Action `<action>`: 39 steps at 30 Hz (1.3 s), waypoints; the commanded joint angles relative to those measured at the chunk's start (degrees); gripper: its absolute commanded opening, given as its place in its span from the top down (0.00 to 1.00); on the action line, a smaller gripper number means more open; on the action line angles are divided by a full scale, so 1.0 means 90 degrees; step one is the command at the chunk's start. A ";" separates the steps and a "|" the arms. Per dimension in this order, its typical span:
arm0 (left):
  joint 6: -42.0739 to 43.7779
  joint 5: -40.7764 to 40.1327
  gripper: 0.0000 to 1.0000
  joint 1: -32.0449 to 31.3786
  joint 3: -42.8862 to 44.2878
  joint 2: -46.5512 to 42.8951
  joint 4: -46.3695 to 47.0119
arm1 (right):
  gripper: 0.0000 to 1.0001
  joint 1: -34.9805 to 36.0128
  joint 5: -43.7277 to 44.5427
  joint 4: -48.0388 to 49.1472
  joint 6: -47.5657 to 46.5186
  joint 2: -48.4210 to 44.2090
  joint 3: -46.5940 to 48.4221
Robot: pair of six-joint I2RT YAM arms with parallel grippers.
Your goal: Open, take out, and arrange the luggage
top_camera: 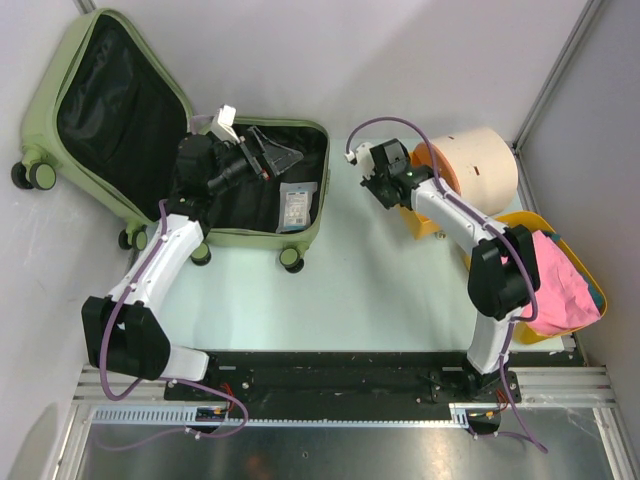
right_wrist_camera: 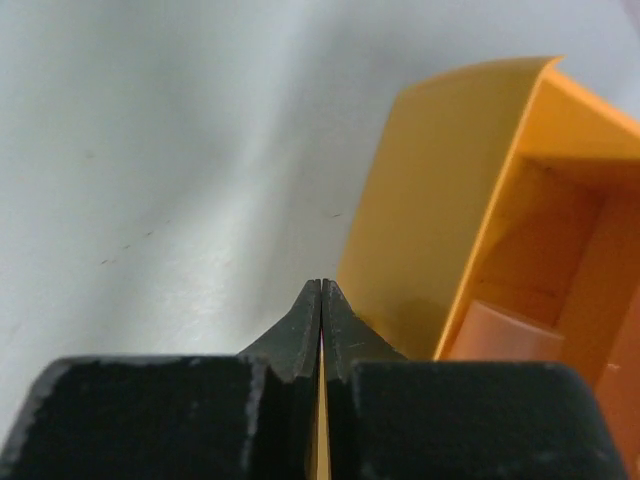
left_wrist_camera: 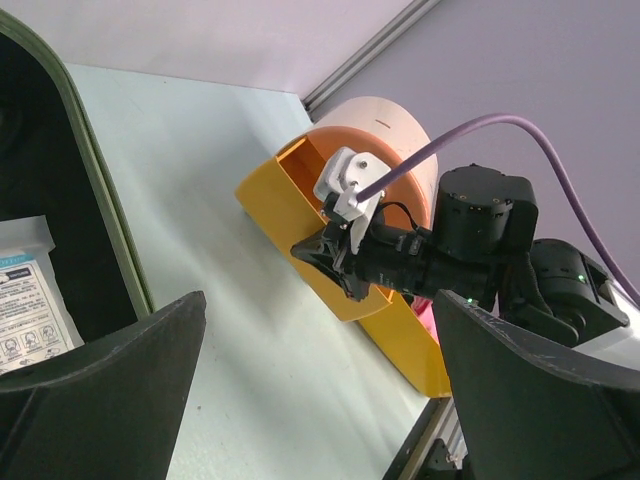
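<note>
Top view — suitcase (top_camera: 250, 238) lies open at the far left of the table (top_camera: 350, 290), lid propped up; left gripper (top_camera: 265, 155) hangs over its lower half.
Left wrist — its fingers (left_wrist_camera: 120, 380) are spread wide, holding nothing.
Right wrist — right gripper (right_wrist_camera: 321, 300) is pinched closed, empty, just beside a yellow bin (right_wrist_camera: 440, 200).

Work surface: a pale, mint-tinted tabletop (top_camera: 380, 290), matt, with faint scuff marks in the right wrist view.

Enclosure: a plain white rear wall (top_camera: 350, 50), with grey panels forming the left wall (top_camera: 15, 260) and right wall (top_camera: 595, 160). The right wall reads lilac in the left wrist view, possibly a colour cast. An aluminium post (top_camera: 556, 72) stands at the rear right corner.

Near edge: a black base plate (top_camera: 330, 372), aluminium rails (top_camera: 560, 385), then a brushed metal sheet (top_camera: 330, 452).

Lighting: even and diffuse, with soft shadows.
</note>
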 commanded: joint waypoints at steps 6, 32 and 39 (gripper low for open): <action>0.0204 0.0028 0.01 0.0028 0.0176 0.0072 0.0126 | 1.00 -0.0536 0.1410 0.0740 -0.1054 -0.0039 -0.0374; 0.1462 0.1034 0.00 0.0058 0.0460 0.0229 -0.0176 | 0.18 -0.0672 -0.2259 0.0418 -0.2578 -0.2020 -0.0443; 0.2136 0.1386 0.00 0.0029 0.0333 0.0151 -0.0166 | 0.20 -0.1756 -0.3384 -0.0001 -0.4862 -0.2343 -0.0853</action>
